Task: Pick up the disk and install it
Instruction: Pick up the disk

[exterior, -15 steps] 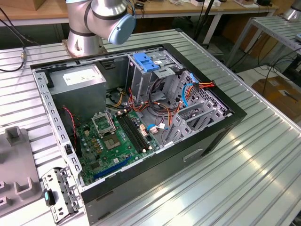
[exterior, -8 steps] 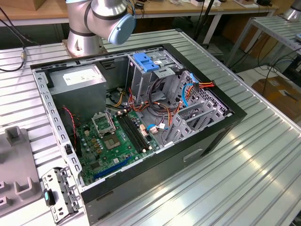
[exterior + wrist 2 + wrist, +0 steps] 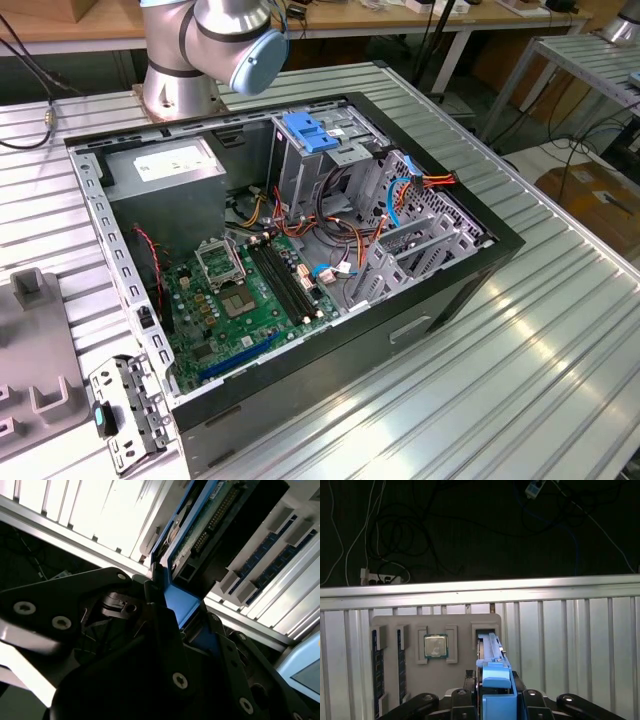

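Note:
The disk [image 3: 491, 652] stands on edge in a slot of a grey holder tray [image 3: 445, 680], with its blue side rail [image 3: 497, 682] facing me. My gripper [image 3: 496, 702] sits over that rail, its dark fingers [image 3: 461, 700] pressed close on both sides. In the second wrist view the disk's circuit-board side [image 3: 215, 525] and blue rail [image 3: 181, 605] run out from between the fingers [image 3: 156, 597] of the gripper [image 3: 175, 617]. The disk's lower part still rests in the slot. The open computer case [image 3: 300, 250] with its metal drive cage [image 3: 330, 165] lies on the table in the exterior view.
The holder tray also carries a processor chip [image 3: 435, 646] and memory sticks [image 3: 377, 665]. Beyond the table edge hang dark cables. In the case are a grey power-supply box [image 3: 170, 165], a green motherboard [image 3: 240, 300] and a blue latch [image 3: 310, 133]. A loose metal bracket [image 3: 125, 410] lies beside the case.

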Motion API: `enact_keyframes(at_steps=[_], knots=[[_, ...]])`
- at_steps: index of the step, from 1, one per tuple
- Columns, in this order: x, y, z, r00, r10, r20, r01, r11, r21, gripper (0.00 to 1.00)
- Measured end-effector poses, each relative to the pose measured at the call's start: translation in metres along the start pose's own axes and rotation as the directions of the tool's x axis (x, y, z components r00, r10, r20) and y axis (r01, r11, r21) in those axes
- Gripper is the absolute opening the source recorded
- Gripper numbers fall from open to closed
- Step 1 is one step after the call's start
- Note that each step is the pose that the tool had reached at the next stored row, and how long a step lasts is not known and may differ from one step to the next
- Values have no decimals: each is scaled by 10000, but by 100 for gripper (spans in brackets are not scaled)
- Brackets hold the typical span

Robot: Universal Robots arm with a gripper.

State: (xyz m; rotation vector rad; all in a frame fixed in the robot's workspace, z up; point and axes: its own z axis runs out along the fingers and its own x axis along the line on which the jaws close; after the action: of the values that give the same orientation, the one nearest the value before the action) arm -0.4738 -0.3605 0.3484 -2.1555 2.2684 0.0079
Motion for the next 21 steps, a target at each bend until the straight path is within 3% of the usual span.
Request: enact_keyframes(at_steps=[21], knots=[[-1,-1,-97,10000,0,0,0,10000,-1,37]])
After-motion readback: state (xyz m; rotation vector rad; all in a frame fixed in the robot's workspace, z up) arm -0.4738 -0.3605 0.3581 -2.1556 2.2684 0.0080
